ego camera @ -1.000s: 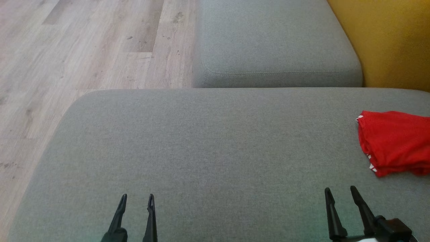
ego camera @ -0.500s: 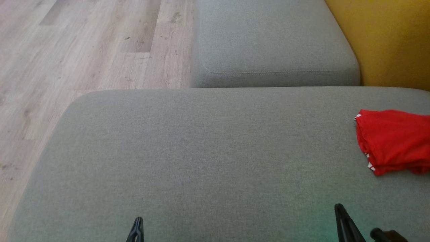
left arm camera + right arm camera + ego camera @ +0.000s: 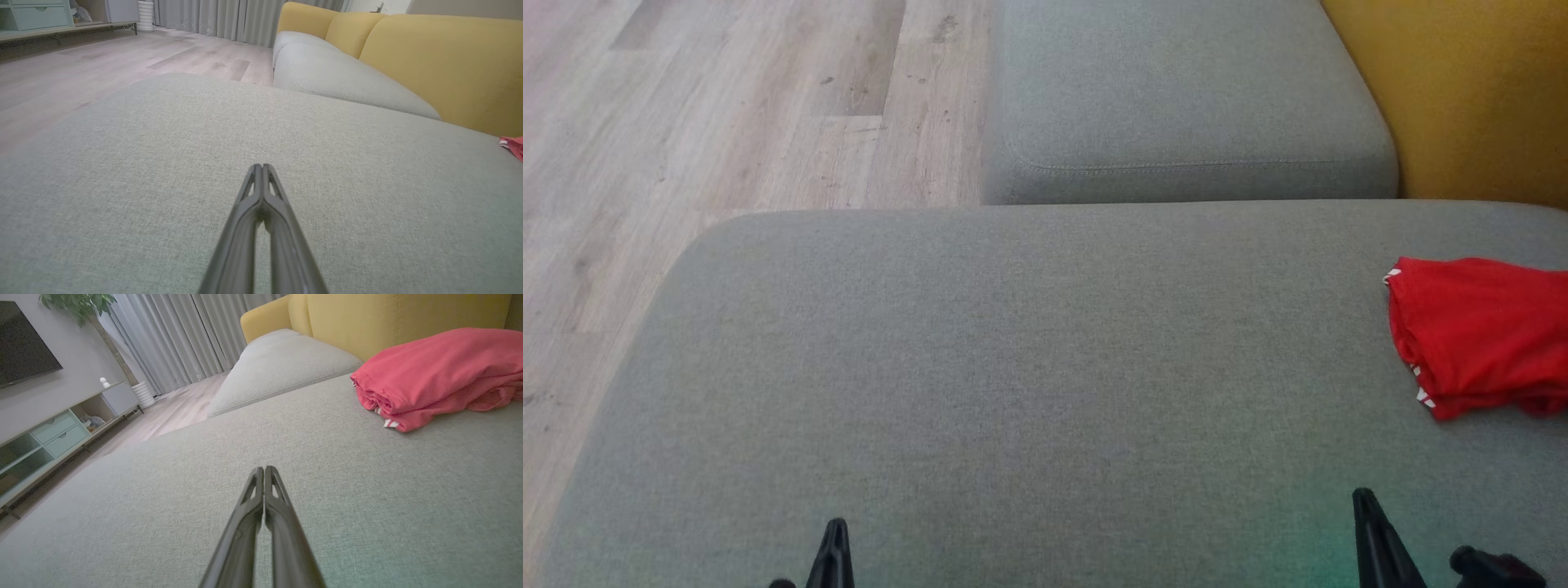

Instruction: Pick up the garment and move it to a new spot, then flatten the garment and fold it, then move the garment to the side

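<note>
Jaws pressed together on both sides, nothing in them: left gripper (image 3: 261,166) and right gripper (image 3: 264,468) each hover low over bare grey seat cushion (image 3: 1013,367), tips pointing forward. The right gripper is nearer the garment but clear of it; the left is well apart from it.

The red garment (image 3: 441,371) lies at the right edge of the cushion, near the yellow backrest (image 3: 1462,90), partly cut off in the head view.

Progress: it sits off to the side as a compact, layered bundle, so this reads as either the folded result already parked or a heap not yet picked up. I cannot tell which. If unstarted, every step is left.

Look: thin, soft knit with white trim at the hem. The near edge is rolled, the layers are uneven and the top is rumpled, so it isn't a crisp fold.
</note>
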Robot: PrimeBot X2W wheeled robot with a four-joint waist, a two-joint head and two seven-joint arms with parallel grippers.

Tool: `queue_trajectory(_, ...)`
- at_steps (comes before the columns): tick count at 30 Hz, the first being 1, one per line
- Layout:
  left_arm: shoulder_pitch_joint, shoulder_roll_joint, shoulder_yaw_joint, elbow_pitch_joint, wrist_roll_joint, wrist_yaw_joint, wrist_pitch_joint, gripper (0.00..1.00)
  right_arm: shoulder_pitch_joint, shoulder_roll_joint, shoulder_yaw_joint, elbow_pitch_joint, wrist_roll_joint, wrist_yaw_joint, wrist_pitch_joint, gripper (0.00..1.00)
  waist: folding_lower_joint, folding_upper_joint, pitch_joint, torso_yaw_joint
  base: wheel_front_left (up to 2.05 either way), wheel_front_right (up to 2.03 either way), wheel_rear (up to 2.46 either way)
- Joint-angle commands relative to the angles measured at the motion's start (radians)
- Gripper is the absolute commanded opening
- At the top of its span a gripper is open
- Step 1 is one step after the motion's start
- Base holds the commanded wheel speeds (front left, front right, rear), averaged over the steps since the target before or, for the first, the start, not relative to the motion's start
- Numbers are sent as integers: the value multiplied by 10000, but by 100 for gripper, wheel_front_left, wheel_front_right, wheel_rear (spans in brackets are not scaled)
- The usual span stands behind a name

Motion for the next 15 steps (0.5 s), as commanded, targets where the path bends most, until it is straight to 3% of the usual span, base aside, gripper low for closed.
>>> queue_trajectory(1, -594, -8, 205, -368, -313, -77, 51, 0, -622, -79, -58, -303, 336, 11, 37, 0, 0, 0, 21, -9, 0, 0, 0)
queue_trajectory(15, -873, -14, 553, -444, -1879, -313, 431, 0, -984, -117, -182, -284, 1897, 18, 376, 0, 0, 0, 187, -78, 0, 0, 0)
